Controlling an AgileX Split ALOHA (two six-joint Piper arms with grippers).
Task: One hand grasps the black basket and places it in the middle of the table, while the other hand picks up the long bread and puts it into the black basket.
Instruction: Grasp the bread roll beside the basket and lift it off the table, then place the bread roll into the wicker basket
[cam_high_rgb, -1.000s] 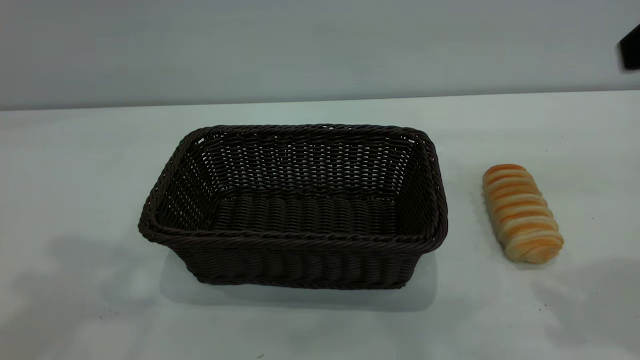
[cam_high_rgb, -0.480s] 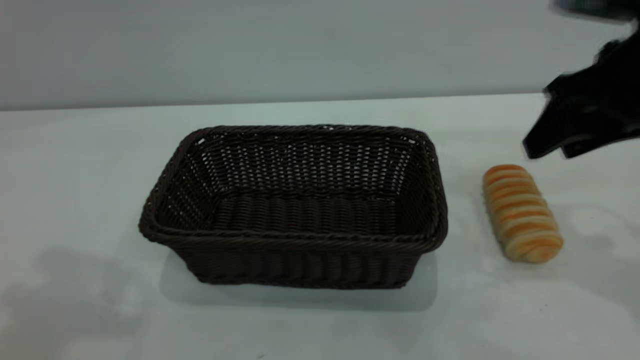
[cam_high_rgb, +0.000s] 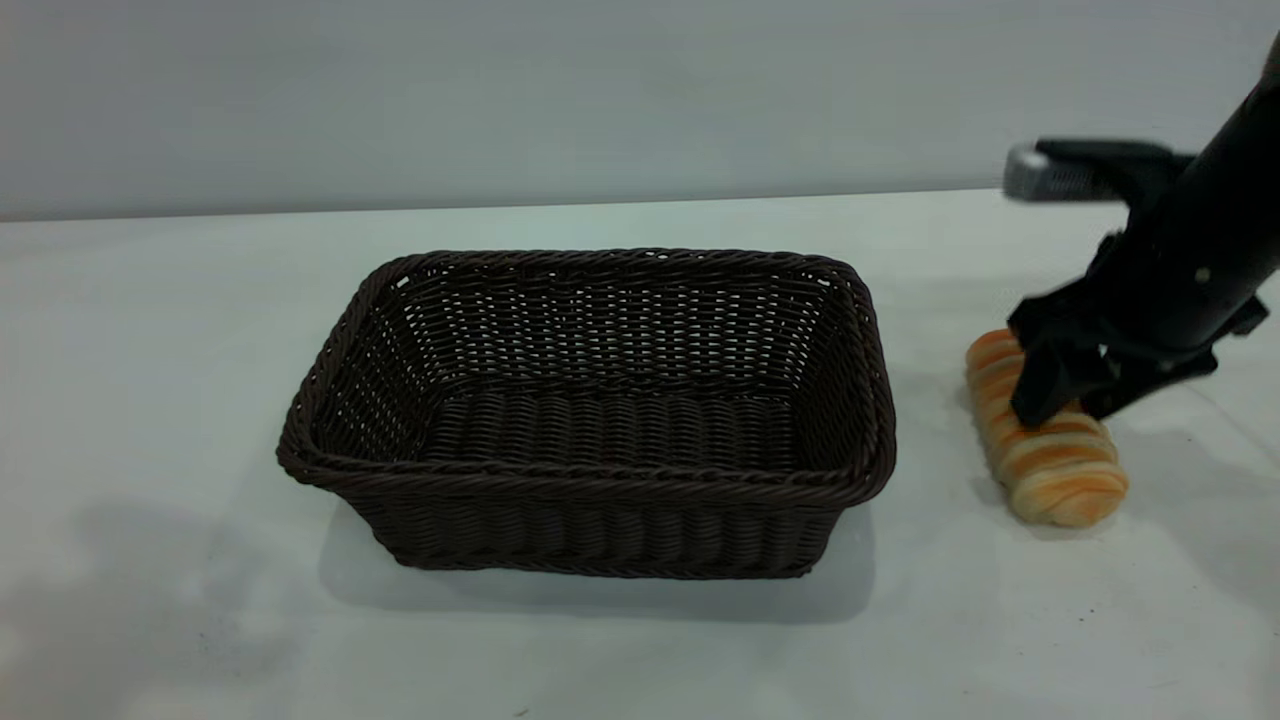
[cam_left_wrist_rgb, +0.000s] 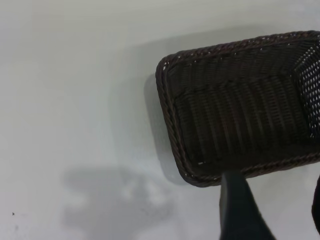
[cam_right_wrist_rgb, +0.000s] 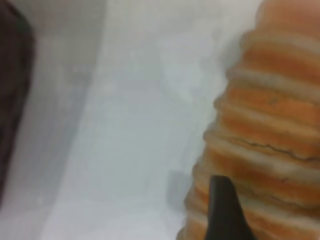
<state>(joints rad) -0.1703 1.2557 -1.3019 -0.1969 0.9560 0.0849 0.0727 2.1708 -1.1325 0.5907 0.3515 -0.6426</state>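
- Your left gripper (cam_left_wrist_rgb: 270, 210) hangs over the white table (cam_high_rgb: 150, 330) by the large dark woven wicker basket (cam_high_rgb: 590, 420); its jaws are partly open.
- The basket sits mid-table.
- Your right gripper (cam_high_rgb: 1075, 395), fingers spread, straddles the striped golden-orange oblong loaf (cam_high_rgb: 1050, 465) right of the basket.

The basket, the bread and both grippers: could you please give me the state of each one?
black basket: upright on the table, empty.
long bread: lying flat on the table, outside the basket, to its right.
right gripper: open, fingers down around the bread.
left gripper: open, above the basket's rim, holding nothing.
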